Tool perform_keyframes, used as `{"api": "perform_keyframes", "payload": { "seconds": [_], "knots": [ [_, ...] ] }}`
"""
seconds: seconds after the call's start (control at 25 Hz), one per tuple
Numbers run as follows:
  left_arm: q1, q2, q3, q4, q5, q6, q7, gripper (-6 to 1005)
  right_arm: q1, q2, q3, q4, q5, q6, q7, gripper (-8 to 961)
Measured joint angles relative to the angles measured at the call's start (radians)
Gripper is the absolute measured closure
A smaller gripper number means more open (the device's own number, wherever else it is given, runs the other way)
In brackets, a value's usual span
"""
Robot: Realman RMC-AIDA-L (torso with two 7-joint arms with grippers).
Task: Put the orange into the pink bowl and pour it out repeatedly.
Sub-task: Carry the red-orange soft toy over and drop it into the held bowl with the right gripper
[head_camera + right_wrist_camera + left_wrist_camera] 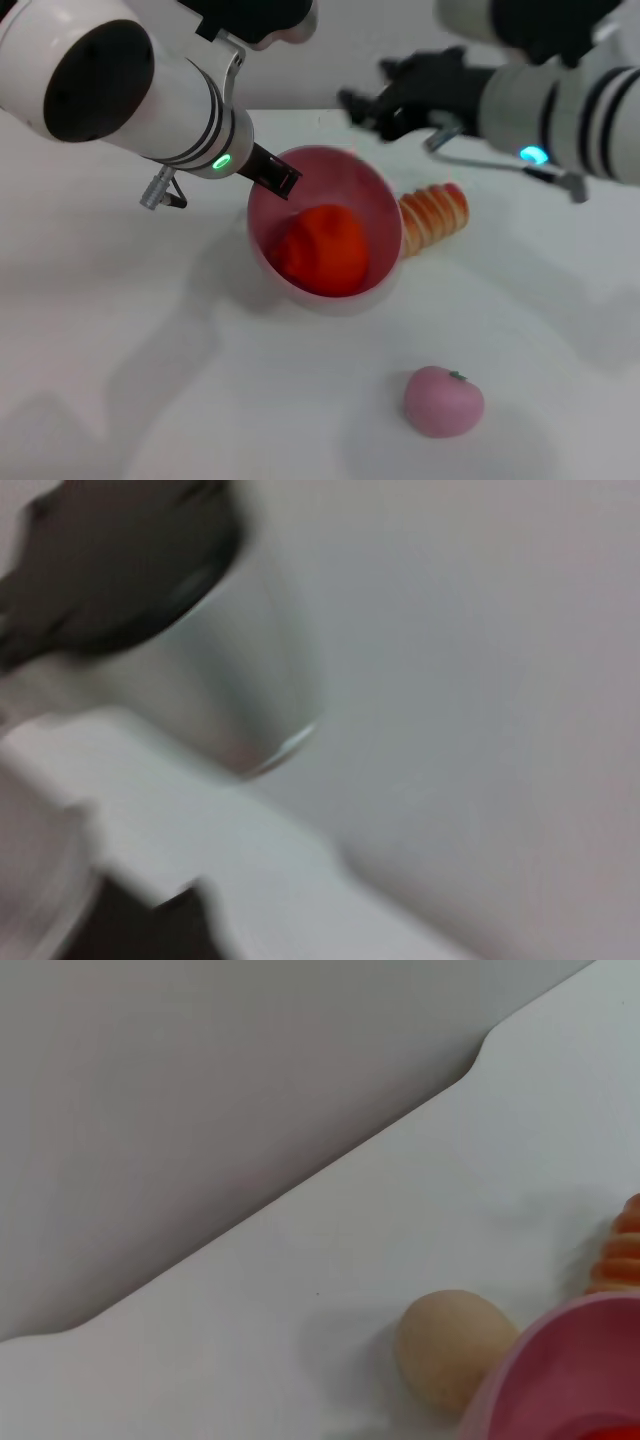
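The pink bowl (385, 205) is held tilted at the middle of the white table, its mouth facing me. The orange (322, 248) lies inside it against the lower wall. My left gripper (275, 175) is shut on the bowl's far-left rim. In the left wrist view the bowl's rim (560, 1360) fills the corner, with a sliver of the orange (612, 1430) inside. My right gripper (365, 100) hovers open above and behind the bowl, holding nothing and clear of it.
A striped bread loaf (435, 215) lies right behind the bowl and shows again as the loaf (620, 1250). A small pink apple-like toy (443, 400) sits near the front. A beige egg-shaped thing (455, 1345) rests by the bowl's rim. The table edge (300, 1190) runs behind.
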Motion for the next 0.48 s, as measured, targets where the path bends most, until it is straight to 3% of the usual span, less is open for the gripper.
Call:
{"api": "perform_keyframes", "payload": {
  "seconds": [0.32, 0.48],
  "knots": [
    [0.000, 0.001, -0.008, 0.001, -0.038, -0.005, 0.005, 956, -0.135, 0.007, 0.036, -0.072, -0.157, -0.148, 0.000, 421],
    [0.000, 0.004, -0.022, 0.001, -0.079, -0.040, 0.005, 956, -0.163, 0.008, 0.035, -0.049, -0.165, -0.223, 0.000, 415]
  ]
}}
